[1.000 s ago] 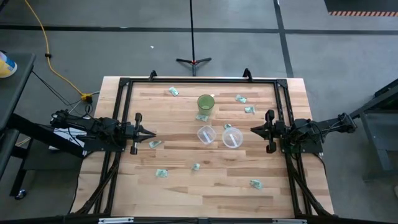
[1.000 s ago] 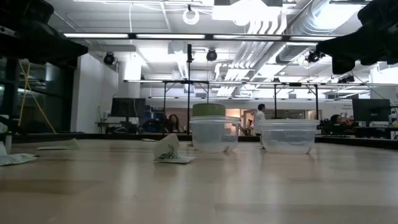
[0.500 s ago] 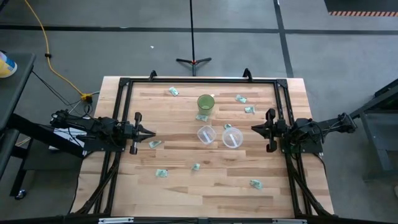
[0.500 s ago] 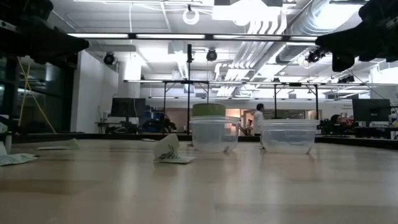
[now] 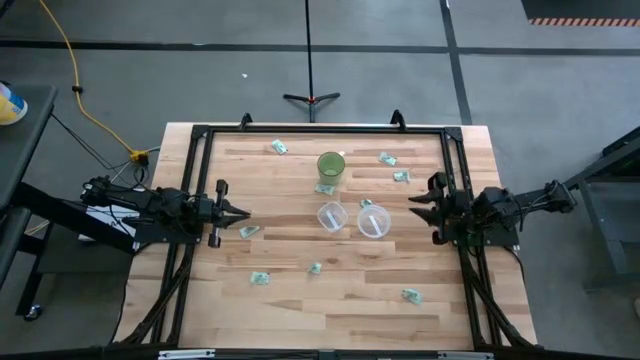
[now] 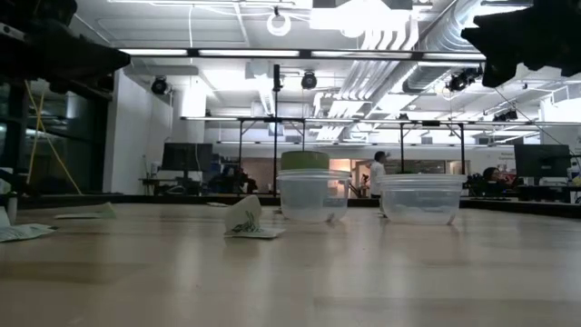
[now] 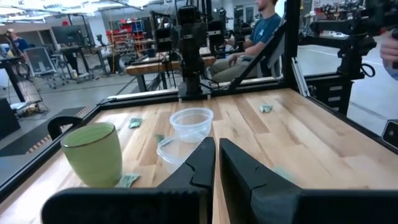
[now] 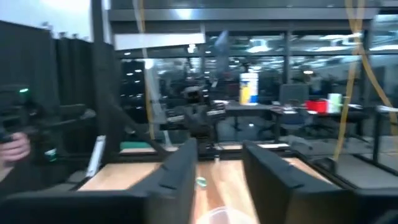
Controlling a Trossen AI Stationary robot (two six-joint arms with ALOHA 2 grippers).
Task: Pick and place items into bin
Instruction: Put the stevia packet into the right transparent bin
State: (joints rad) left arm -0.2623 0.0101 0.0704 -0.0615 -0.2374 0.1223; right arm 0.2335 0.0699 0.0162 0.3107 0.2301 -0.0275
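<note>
Opening step: left hand (image 5: 240, 213) nearly closed and empty, right hand (image 5: 414, 205) parted and empty; next, reach for a packet (image 5: 249, 231) on the table (image 5: 300, 310).

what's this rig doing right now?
Nothing is being handled yet. The left gripper sits at the table's left edge, fingers nearly together and empty. The right gripper is at the right edge, open and empty, angled toward the middle. About ten small packets lie scattered on the wooden table. Two clear containers and a green cup stand mid-table; neither container shows a packet inside.
</note>
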